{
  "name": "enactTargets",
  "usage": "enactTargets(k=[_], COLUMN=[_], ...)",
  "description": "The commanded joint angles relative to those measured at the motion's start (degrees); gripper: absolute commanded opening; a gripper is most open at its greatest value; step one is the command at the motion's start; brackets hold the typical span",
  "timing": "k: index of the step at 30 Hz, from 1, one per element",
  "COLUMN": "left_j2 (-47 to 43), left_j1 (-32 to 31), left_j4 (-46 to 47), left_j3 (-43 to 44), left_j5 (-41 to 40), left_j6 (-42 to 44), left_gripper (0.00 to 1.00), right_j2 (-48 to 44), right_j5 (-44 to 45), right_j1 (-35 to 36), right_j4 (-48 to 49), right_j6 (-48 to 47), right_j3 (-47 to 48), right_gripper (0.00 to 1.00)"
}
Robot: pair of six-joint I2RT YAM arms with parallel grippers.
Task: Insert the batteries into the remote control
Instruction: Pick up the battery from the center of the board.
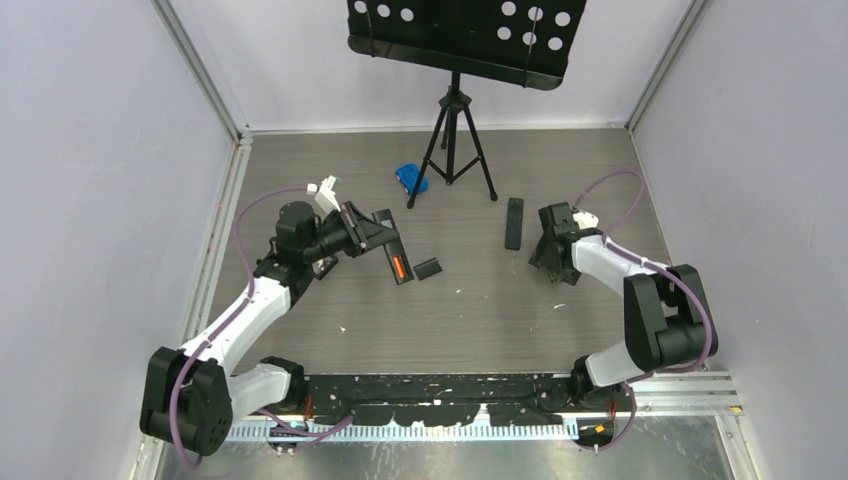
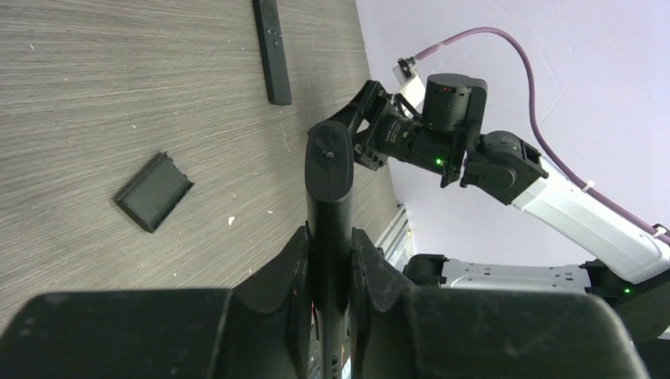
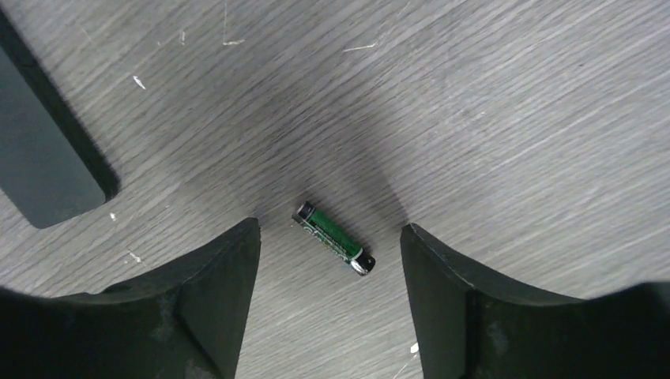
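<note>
The left tool (image 2: 328, 246) is clamped shut on the remote control (image 2: 329, 185), its two fingers pressing the slim black bar from either side; the bar sticks out beyond the fingertips and ends in a rounded tip above the tabletop (image 2: 118, 103). From the top camera this remote lies at a slant in the left half of the workspace, with an orange battery (image 1: 398, 267) showing in its lower, near part. The remote's free end does not touch the tabletop. A small black battery cover (image 2: 154, 192) lies flat on the tabletop just beside the remote's near end and apart from it. The right tool (image 3: 329, 227) stands open, pointing down at the tabletop, with one finger on each side of a green battery (image 3: 333, 238). That battery lies flat and at a diagonal in the gap, and neither finger touches it. A second remote (image 1: 514, 222), black with small pale buttons on its face, rests flat near the middle of the tabletop, just left of the right tool; its squared end shows at the upper left of the right wrist view. Farther back stand a black tripod stand (image 1: 455, 130) and, beside its left leg, a small blue object (image 1: 410, 178).
</note>
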Motion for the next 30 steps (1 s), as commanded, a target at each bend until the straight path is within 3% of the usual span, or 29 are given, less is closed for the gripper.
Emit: enactTargets(k=[1,8,15,22,30], left_j2=[0.7,0.4,0.4,2.8,9.9], left_j1=[0.2,0.3,0.3,0.3,-1.7], left_j4=[1.9,1.8,2.1,4.7,9.3], left_j3=[0.3,0.4,0.7,1.2,2.1], left_j5=[1.6,1.3,1.9,6.0,11.4], left_j6=[0.6,0.4,-0.2,-2.5,-8.7], left_gripper=[0.0,0.0,0.0,0.0,0.0], right_j2=[2.0,2.6,0.1,-9.0,-21.9], right_j5=[-4.4,-2.5,-5.0,-14.8,-20.8], right_j1=[-1.7,-1.8,-1.8,1.4,19.8], right_j4=[1.9,-1.9,-1.3,-1.1,2.9], right_j6=[0.3,2.8,3.4,3.0,1.8], right_j3=[1.3,2.6,2.5,3.0,8.0], right_gripper=[0.61,0.28,0.07,0.05,0.04])
